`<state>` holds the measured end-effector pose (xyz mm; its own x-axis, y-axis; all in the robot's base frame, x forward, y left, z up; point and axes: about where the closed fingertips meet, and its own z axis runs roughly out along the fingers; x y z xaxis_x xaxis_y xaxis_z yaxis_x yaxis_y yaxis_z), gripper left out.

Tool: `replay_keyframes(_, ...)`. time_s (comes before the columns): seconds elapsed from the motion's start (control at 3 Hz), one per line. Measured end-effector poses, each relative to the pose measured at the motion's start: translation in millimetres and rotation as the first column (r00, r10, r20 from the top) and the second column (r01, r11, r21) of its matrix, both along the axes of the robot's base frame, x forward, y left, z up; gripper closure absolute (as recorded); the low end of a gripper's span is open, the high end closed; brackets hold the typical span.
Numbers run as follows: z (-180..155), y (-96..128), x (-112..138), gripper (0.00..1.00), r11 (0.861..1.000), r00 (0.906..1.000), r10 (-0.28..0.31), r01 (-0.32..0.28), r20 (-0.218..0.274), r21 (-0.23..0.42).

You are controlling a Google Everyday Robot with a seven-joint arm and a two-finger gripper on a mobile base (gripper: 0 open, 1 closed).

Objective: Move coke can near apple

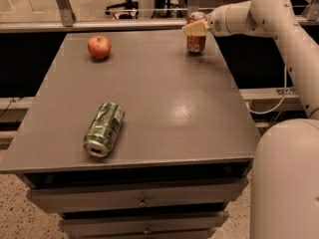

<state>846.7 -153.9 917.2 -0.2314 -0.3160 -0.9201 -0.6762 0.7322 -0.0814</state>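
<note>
Red coke can point(196, 44) upright, lettering unreadable | gripper point(195, 29) fingers closing around it | apple point(99, 47) well apart

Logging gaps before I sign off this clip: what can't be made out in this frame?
Camera view:
Small red-orange coke can, far right of the grey table: upper side covered by the beige gripper; grip unclear.
Its lettering: too small.
White robot arm: cut off by the right edge.
</note>
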Motion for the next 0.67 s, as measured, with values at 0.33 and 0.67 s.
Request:
replay_keyframes(0.33, -2.0, 2.6, 0.8, 0.93, 1.0, 1.0, 0.003, -0.003, -0.003, 0.0)
replay_keyframes(0.67, -3.7, 4.8, 1.3, 1.0, 1.0, 1.0, 0.006, -0.006, -0.005, 0.001)
